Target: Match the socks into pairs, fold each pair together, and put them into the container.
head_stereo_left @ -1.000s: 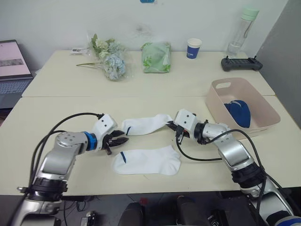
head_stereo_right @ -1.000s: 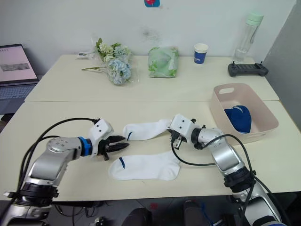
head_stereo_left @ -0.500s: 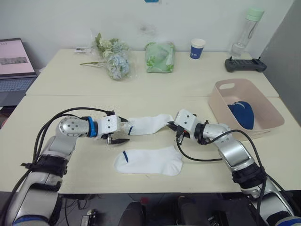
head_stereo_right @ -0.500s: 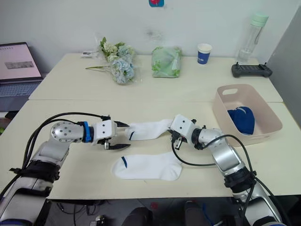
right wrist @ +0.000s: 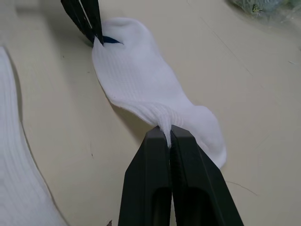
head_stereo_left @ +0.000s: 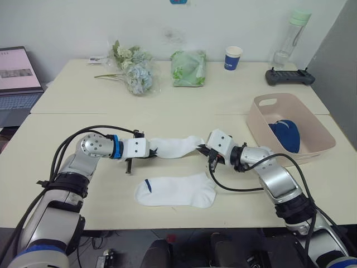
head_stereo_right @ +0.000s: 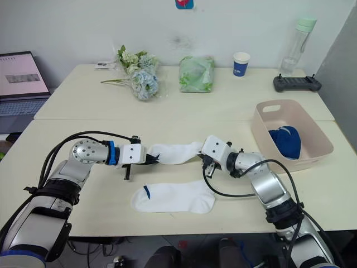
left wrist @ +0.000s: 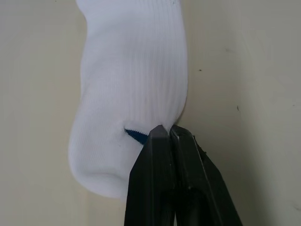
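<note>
Cream laminate covers the table (head_stereo_left: 83,184), which runs from a laptop (head_stereo_left: 17,72) at its far left corner to a black controller (head_stereo_left: 287,76) near the far right corner. Along the far edge lie a bunch of flowers (head_stereo_left: 133,70), a green bag (head_stereo_left: 188,68), a paper cup (head_stereo_left: 234,57) and a clear bottle (head_stereo_left: 288,34). At the right edge sits the container (head_stereo_left: 262,125), a pale pink basin, with navy socks (head_stereo_left: 285,134) bundled inside it. Two white socks lie near the middle of the tabletop, towards the front edge. The far sock (head_stereo_left: 175,147) is stretched between the two grippers, sagging a little in the middle. The near sock (head_stereo_left: 175,190) lies flat just in front of it, apart from it and from both grippers, its small dark toe mark towards the left. The left gripper (left wrist: 168,128) has its two black fingers closed tight on the toe end of the far sock, beside the blue toe mark, as the left wrist view shows. The right gripper (right wrist: 168,133) is likewise pinched together on a gathered fold of knit at the cuff end of that same sock; in the right wrist view the fabric bunches up between its fingertips, and the left gripper's tips show at the other end.
</note>
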Available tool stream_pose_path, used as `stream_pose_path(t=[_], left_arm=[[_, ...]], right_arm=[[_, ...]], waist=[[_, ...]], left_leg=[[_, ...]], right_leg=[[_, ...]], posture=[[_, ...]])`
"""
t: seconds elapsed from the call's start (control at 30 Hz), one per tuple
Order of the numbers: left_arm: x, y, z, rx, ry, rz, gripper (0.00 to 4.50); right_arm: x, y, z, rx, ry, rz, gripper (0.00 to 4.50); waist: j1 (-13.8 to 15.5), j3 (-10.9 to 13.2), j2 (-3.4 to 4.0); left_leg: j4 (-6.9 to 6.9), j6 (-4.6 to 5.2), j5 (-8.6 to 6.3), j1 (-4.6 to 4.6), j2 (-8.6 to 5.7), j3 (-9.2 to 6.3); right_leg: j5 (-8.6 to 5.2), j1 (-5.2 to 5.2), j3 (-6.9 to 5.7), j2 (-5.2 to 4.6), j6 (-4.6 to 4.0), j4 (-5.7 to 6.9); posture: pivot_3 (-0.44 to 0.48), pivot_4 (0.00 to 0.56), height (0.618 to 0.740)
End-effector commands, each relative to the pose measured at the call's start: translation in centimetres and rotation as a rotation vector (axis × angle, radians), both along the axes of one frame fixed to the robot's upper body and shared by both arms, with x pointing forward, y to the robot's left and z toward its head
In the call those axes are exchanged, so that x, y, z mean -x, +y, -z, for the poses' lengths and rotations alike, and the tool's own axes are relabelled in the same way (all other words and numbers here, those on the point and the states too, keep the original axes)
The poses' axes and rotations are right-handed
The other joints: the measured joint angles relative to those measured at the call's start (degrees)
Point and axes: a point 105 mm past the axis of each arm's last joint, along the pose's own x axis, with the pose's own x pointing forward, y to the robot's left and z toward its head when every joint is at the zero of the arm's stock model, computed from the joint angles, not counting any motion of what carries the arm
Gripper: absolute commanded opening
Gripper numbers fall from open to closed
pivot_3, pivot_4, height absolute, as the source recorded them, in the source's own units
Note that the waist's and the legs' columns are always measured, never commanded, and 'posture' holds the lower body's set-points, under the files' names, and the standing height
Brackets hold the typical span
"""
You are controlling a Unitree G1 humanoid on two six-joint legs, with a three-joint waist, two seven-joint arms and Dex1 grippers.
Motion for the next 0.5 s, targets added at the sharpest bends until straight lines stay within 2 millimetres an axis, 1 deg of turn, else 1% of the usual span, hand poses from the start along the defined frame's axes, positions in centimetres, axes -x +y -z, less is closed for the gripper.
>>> stream_pose_path(t=[0.03, 0.1, 0.17, 0.23, 0.33, 0.4, 0.5], left_arm=[[1.3, 0.2, -2.4, 0.074, 0.109, 0.006, 0.02], [2.4, -0.1, -3.7, 0.115, 0.192, 0.015, 0.02], [3.6, 0.0, -4.6, 0.100, 0.269, 0.038, 0.02], [4.8, 0.0, -5.3, 0.095, 0.353, 0.051, 0.02], [6.4, -0.5, -5.9, 0.111, 0.511, 0.044, 0.02], [6.6, -0.6, -5.8, 0.099, 0.574, 0.020, 0.02], [5.2, -1.1, -5.4, 0.117, 0.647, -0.025, 0.02]], right_arm=[[1.2, -0.2, -2.5, -0.112, 0.036, -0.030, 0.00], [1.9, -0.4, -3.4, -0.150, 0.078, -0.046, 0.00], [2.5, -0.8, -4.1, -0.182, 0.136, -0.052, 0.00], [3.1, -1.0, -4.3, -0.205, 0.201, -0.059, 0.00], [3.8, -1.2, -4.2, -0.233, 0.322, -0.056, 0.00], [4.0, -1.4, -3.8, -0.224, 0.385, -0.040, 0.00], [3.2, -1.6, -3.0, -0.204, 0.438, 0.005, 0.00]], waist=[[-0.1, 0.0, 0.01], [-0.2, 0.0, 0.01], [-0.2, 0.0, 0.02], [-0.1, 0.0, 0.02], [-0.2, 0.0, 0.02], [-0.2, 0.0, 0.04], [-0.1, 0.1, 0.03]], left_leg=[[-0.01, 0.00, 0.00, -0.08, 0.02, -0.02], [-0.01, 0.00, 0.00, -0.09, 0.03, -0.02], [0.03, 0.00, 0.00, -0.19, 0.04, -0.08], [0.04, 0.00, 0.00, -0.19, 0.05, -0.15], [0.03, 0.01, 0.00, -0.16, 0.04, -0.15], [0.02, 0.01, -0.01, -0.15, 0.02, -0.13], [0.04, 0.02, -0.01, -0.17, 0.00, -0.14]], right_leg=[[0.00, -0.04, 0.00, 0.01, 0.00, -0.04], [0.00, -0.05, -0.01, 0.01, 0.00, -0.06], [0.00, -0.08, -0.02, -0.02, 0.00, -0.09], [0.00, -0.05, -0.05, -0.02, 0.00, -0.09], [-0.01, -0.02, -0.07, 0.03, 0.00, -0.08], [-0.01, -0.02, -0.06, 0.07, 0.00, -0.08], [-0.01, -0.02, -0.09, 0.15, 0.01, -0.08]], posture=[[0.000, 0.150, 0.740], [0.000, 0.150, 0.740], [0.000, 0.150, 0.740], [0.000, 0.150, 0.740], [0.000, 0.150, 0.740], [0.000, 0.150, 0.740], [0.000, 0.150, 0.740]])
